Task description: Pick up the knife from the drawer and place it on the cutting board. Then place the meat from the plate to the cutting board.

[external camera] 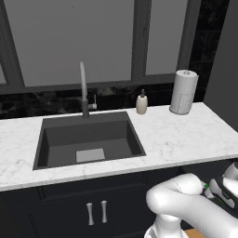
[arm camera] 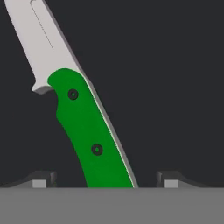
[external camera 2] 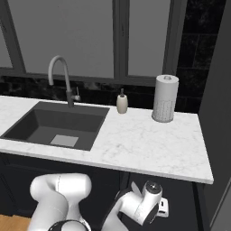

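I am on the first step: getting the small knife with the bright green handle and short silver blade (arm camera: 83,127) out of the shallow black drawer (arm camera: 175,87). In the hand view the knife lies flat on the dark drawer floor. Its blade points to about eleven o'clock and its handle runs down to about six o'clock, right between my two dark finger tips. The two-finger gripper (arm camera: 103,181) is low over the handle, with one tip at about seven o'clock and the other at about five o'clock. The tips stand spread, with dark floor showing on both sides of the handle, so I think they are not squeezing the knife yet.

In the left base view I see a tiny bit of green down at about four o'clock, below the white marble counter (external camera: 186,135), next to my white arm (external camera: 186,195). The dark sink (external camera: 88,139), the soap bottle (external camera: 142,102) and the paper towel roll (external camera: 183,92) sit up on the counter, well away from the knife.

Next I should press the tips together on the green handle, check that it sits snug, and lift it straight up out of the drawer. The handle leans a little, so it may twist as I squeeze. The brown board and the meat come later.
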